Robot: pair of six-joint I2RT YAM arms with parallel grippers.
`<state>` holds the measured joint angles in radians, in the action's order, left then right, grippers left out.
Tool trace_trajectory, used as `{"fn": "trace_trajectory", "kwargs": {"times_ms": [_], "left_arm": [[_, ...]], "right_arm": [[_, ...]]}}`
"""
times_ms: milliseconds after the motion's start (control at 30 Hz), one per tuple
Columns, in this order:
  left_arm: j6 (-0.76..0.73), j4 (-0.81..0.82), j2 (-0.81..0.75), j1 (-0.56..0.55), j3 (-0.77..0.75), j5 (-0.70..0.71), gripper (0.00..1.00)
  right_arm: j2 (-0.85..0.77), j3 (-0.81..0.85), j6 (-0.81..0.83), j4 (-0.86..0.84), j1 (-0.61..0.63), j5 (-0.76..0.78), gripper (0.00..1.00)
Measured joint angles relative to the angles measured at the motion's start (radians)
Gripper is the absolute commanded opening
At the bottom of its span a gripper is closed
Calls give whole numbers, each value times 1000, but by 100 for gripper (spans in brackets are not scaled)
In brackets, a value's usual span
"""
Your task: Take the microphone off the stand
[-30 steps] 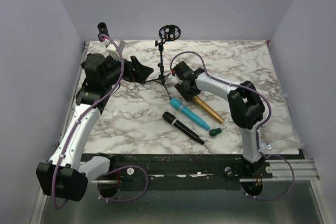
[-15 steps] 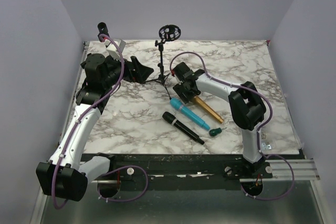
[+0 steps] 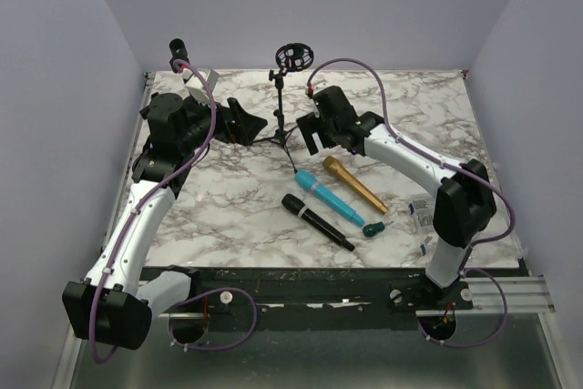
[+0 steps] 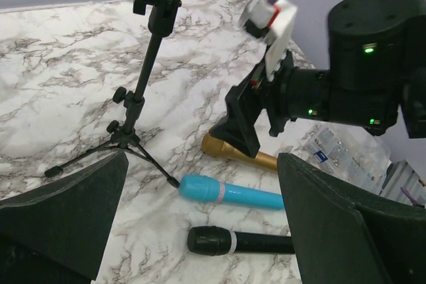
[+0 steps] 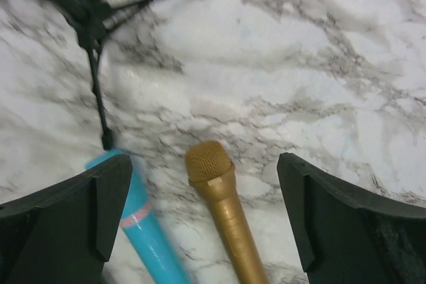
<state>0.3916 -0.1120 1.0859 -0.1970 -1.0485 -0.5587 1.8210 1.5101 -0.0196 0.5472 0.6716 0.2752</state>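
The black tripod stand (image 3: pixel 279 108) is at the back centre, and I see nothing in its ring holder (image 3: pixel 291 55). A gold microphone (image 3: pixel 355 185) lies flat on the marble, beside a blue one (image 3: pixel 328 199) and a black one (image 3: pixel 316 221). My right gripper (image 3: pixel 312 137) hovers open above the gold microphone's head (image 5: pixel 208 162), touching nothing. In the right wrist view the right gripper (image 5: pixel 204 161) has the gold microphone between its spread fingers, lower down. My left gripper (image 3: pixel 243 123) stands open left of the stand's legs (image 4: pixel 126 141). The left gripper (image 4: pixel 203 164) holds nothing.
A small green object (image 3: pixel 374 230) lies right of the black microphone. A small packet (image 3: pixel 421 214) lies near the right arm's base. A black-topped post (image 3: pixel 177 46) stands at the back left. Walls close in three sides.
My right gripper has opened wide and lifted up and back off the gold microphone, which stays lying on the table. The left arm has not moved.
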Motion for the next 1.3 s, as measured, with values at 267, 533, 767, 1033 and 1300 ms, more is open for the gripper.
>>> {"fn": "trace_trajectory", "kwargs": {"times_ms": [267, 533, 767, 1033, 1300], "left_arm": [[0, 0, -3, 0, 1, 2, 97], [-3, -2, -32, 0, 3, 19, 97], [-2, -2, -68, -2, 5, 34, 97], [-3, -8, -107, -2, 18, 111, 97], [-18, -27, -189, -2, 37, 251, 97]], "right_arm": [[-206, -230, -218, -480, 110, 84, 100], [-70, -231, -170, -954, 290, 401, 90], [176, -87, -31, -1217, 307, 671, 90], [357, 71, 237, -1503, 303, 805, 88], [409, 149, 229, -1465, 267, 793, 68]]}}
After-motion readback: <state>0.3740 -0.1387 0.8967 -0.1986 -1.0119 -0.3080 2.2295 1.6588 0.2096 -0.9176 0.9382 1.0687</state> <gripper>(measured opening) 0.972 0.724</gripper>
